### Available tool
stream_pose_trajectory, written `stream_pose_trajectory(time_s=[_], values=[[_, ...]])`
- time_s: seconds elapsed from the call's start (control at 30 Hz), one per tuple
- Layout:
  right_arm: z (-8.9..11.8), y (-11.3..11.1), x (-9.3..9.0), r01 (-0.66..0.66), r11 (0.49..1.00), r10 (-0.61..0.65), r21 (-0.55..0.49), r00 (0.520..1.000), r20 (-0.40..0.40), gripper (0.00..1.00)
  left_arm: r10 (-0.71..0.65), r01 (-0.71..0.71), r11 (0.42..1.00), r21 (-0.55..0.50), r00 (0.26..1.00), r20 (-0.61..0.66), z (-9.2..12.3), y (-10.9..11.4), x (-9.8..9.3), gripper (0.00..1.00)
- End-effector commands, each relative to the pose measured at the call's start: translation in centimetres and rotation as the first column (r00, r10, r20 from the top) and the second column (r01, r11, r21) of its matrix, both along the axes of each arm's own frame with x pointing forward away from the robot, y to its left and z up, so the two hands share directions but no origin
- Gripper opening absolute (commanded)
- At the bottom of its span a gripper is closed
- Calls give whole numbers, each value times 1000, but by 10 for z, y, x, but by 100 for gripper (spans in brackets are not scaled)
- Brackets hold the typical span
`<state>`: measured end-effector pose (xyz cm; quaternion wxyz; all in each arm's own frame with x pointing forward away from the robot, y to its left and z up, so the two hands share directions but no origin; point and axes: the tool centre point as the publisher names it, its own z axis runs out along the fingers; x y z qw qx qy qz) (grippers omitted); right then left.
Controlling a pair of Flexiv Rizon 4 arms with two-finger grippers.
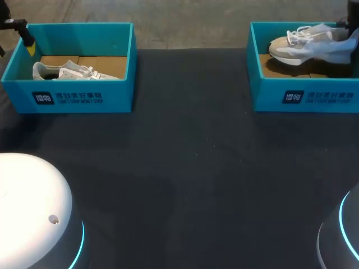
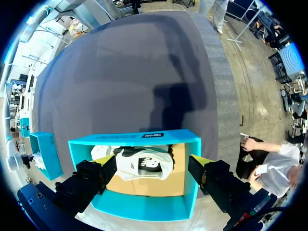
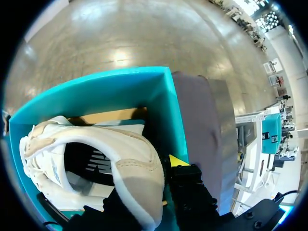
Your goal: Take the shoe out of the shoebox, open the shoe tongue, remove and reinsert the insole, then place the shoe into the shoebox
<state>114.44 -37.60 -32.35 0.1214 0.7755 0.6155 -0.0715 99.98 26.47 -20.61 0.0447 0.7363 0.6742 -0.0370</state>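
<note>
You're on the first step, lifting the shoe out. At the frame's upper right your right gripper (image 3: 156, 175) looks clamped on the heel of the tan-and-white shoe (image 1: 311, 45), which is tilted above the right shoebox (image 1: 303, 96) floor; one finger is hidden. Your left gripper (image 2: 153, 163) stands spread over the left shoebox (image 1: 73, 96), its white shoe (image 1: 73, 71) untouched. Next, carry the held shoe clear of the wall onto the table (image 1: 185, 168).
</note>
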Motion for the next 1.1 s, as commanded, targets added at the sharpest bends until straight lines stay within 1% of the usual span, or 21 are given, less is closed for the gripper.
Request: stream_pose_trajectory(time_s=[0.03, 0.17, 0.2, 0.43, 0.47, 0.5, 0.6, 0.67, 0.77, 0.97, 1.1], values=[[9, -1, -1, -7, 1000, 7, 3, 1000, -2, 0, -1, 1, 1000, 1, 1000, 3, 0, 0, -1, 100], [17, 1, -2, -13, 1000, 13, 3, 1000, 5, 0, -1, 1, 1000, 1, 1000, 3, 0, 0, -1, 100], [23, 3, -4, -23, 1000, 23, -1, 1000, 10, 0, -1, 1, 1000, 1, 1000, 3, 0, 0, -1, 100], [46, 8, -12, -38, 999, 38, -9, 999, 20, 0, -1, 1, 1000, 1, 1000, 3, 0, 0, -1, 100], [46, 8, -12, -38, 999, 38, -9, 999, 20, 0, -1, 1, 1000, 1, 1000, 3, 0, 0, -1, 100], [53, 8, -14, -38, 999, 39, -13, 999, 25, 0, -1, 1, 1000, 1, 1000, 3, 0, 0, -1, 100], [63, 10, -18, -40, 999, 41, -21, 999, 31, 0, -1, 1, 1000, 1, 1000, 3, 0, 0, -1, 100], [66, 11, -19, -40, 999, 41, -22, 999, 32, 0, -1, 1, 1000, 1, 1000, 3, 0, 0, -1, 100], [78, 17, -26, -42, 999, 43, -25, 998, 38, 0, -1, 1, 1000, 1, 1000, 3, 0, 0, -1, 100], [96, 27, -35, -46, 999, 47, -23, 998, 43, 0, -1, 1, 1000, 1, 1000, 3, 0, 0, -1, 100], [114, 43, -44, -48, 999, 49, -17, 997, 54, 0, -1, 1, 1000, 1, 1000, 3, 0, 0, -1, 100]])
